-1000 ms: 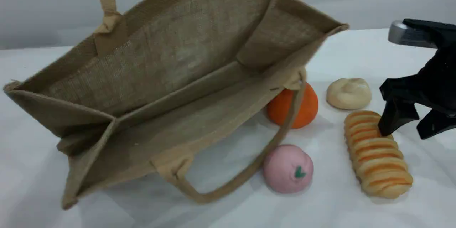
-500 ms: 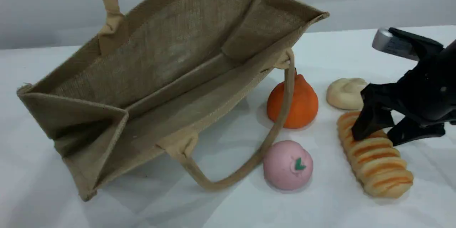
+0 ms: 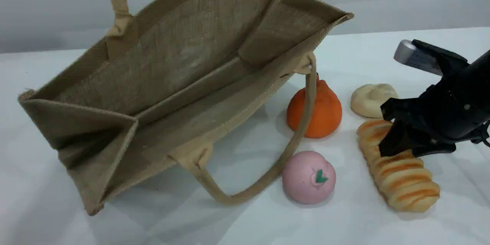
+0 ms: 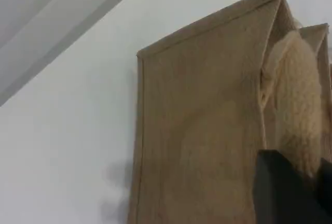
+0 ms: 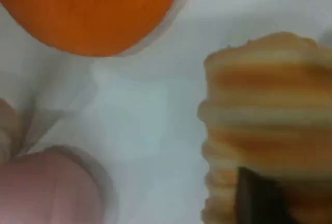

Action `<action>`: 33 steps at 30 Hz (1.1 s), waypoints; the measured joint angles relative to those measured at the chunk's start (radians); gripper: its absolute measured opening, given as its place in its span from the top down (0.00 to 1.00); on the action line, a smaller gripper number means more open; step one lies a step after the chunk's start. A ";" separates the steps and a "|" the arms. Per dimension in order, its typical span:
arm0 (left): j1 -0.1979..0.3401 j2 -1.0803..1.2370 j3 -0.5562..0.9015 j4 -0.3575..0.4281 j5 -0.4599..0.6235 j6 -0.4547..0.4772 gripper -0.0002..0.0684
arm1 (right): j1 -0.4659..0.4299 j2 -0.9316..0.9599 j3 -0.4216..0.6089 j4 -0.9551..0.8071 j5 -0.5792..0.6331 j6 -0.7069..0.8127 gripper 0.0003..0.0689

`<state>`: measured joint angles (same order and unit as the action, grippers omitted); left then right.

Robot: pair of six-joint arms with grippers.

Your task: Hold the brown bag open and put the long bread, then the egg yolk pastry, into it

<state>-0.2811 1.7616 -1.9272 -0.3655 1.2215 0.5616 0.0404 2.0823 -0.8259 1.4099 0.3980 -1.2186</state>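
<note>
The brown bag (image 3: 183, 57) stands tilted on the left with its mouth wide open toward me. Its upper handle (image 3: 115, 0) runs up out of the scene view. In the left wrist view my left gripper (image 4: 290, 187) is shut on that beige handle (image 4: 295, 99) above the bag's side (image 4: 197, 130). The striped long bread (image 3: 405, 183) lies on the table at the right. My right gripper (image 3: 400, 148) has closed across its far half, and one fingertip (image 5: 259, 198) presses on the bread (image 5: 264, 105). The cream egg yolk pastry (image 3: 369, 98) sits just behind, partly hidden by the gripper.
An orange pear-shaped fruit (image 3: 321, 109) stands beside the bag's right corner, with the bag's lower handle (image 3: 268, 176) looping in front of it. A pink ball (image 3: 308, 178) with a green leaf mark lies between that loop and the bread.
The bag swung a little, then held still. My right gripper came down and left onto the long bread and closed its jaws on it, nudging the bread's far end left.
</note>
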 joint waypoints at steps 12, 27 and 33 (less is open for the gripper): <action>0.000 0.000 0.000 0.000 0.000 -0.001 0.87 | -0.091 -0.290 0.002 -0.180 0.131 0.121 0.85; 0.000 0.001 0.000 0.000 0.000 -0.001 0.87 | 0.292 -0.454 -0.039 0.219 0.189 0.021 0.86; 0.000 0.001 0.000 -0.002 0.000 -0.001 0.87 | 0.402 -0.337 -0.123 0.337 0.153 0.013 0.88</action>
<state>-0.2811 1.7625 -1.9272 -0.3673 1.2211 0.5605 0.4428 1.7449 -0.9489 1.7470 0.5512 -1.2060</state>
